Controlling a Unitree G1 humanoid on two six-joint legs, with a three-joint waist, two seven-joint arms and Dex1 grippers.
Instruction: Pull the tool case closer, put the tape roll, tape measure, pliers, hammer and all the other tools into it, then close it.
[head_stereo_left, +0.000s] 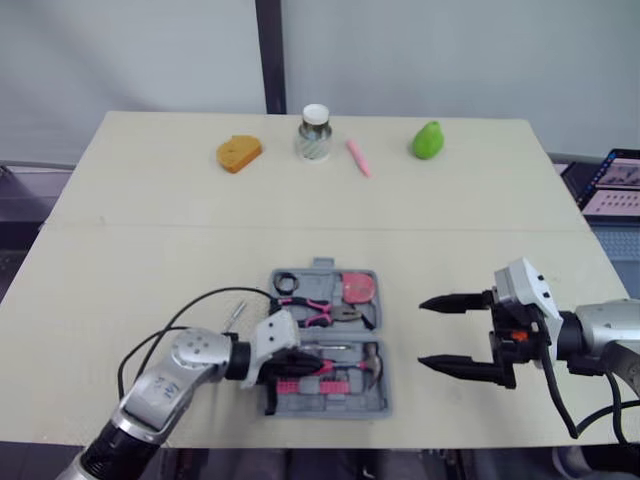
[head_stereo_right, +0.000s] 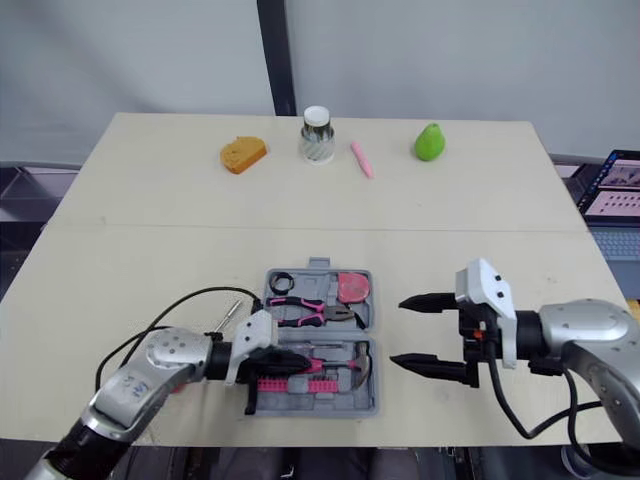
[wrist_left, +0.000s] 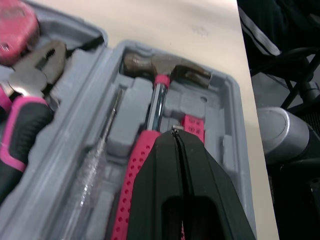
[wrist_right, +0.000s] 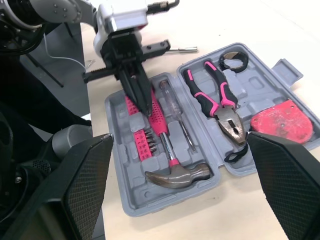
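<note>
Pale wood tabletop (head_stereo_left: 150, 230) with one seam running across the middle, a plain grey-white wall (head_stereo_left: 120, 60) behind it and a dark upright post (head_stereo_left: 268, 55). A laptop (head_stereo_left: 612, 185) peeks in past the right edge.

The grey tool case (wrist_right: 131, 200) lies open near the front edge. The tape roll (wrist_right: 234, 61), pliers (wrist_right: 215, 97) and tape measure (wrist_right: 281, 120) sit in the far half, the hammer (wrist_right: 177, 175) in the near half. A slim metal piece (head_stereo_left: 235, 313) lies on the bare wood just left of the case.

The left tool (wrist_left: 175, 132) is clenched on nothing, tip right over the hammer's pink handle (can't tell if it's touching). The right tool (head_stereo_left: 421, 333) hangs released, fingers wide, to the right of the case.

Along the far edge: an orange chunk (head_stereo_left: 239, 153), a jar (head_stereo_left: 314, 133), a pink stick (head_stereo_left: 358, 158) and a green pear (head_stereo_left: 428, 140).
</note>
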